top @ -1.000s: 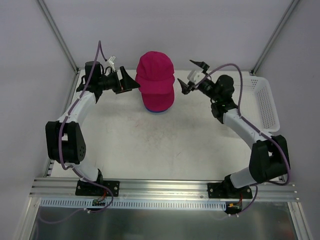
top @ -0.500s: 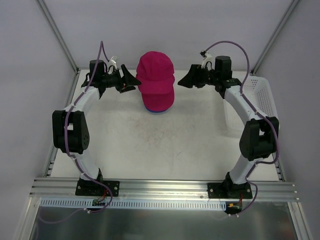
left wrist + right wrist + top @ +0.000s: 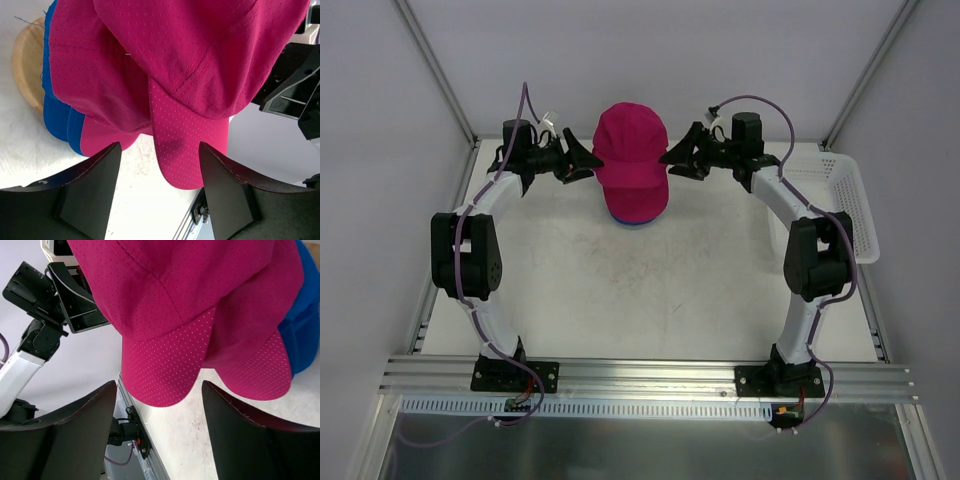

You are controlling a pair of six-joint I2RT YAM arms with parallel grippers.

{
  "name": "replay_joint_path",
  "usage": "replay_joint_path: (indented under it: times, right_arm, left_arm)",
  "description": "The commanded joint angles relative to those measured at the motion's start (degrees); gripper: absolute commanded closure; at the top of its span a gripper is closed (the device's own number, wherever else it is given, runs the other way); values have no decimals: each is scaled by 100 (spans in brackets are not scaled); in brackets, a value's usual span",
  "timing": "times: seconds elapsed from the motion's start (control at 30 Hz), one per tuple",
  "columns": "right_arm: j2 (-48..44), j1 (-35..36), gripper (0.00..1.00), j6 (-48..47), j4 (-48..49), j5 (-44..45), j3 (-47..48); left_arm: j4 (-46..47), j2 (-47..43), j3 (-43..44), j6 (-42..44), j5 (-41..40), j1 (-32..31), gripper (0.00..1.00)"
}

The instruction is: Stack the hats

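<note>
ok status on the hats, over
Left tool open, right tool open, flanking the hat stack, neither gripping. Two pink hats over the blue hat. Nothing in the way.

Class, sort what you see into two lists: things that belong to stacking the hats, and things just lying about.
Belong to the job: top pink hat, lower pink hat, blue hat, left gripper, right gripper, wooden disc under the hats.
Lying about: white tray.
</note>
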Motion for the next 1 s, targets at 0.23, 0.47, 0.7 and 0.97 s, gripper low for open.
replay_joint_path:
  times: [0.23,0.47,0.7,0.97]
  right_arm:
    - [343,169,32,512,338,-135,411]
    - [422,152,35,486,321,-161,429]
    - [466,169,65,293,321,-196,587]
    - [484,178,87,21,31,-223,754]
  left_arm:
    - [507,62,257,-252,94,-161,41]
    - [533,185,362,-252,76,-249,45]
    - [560,203,380,-208,68,-301,54]
    - [560,45,345,-16,76,-363,69]
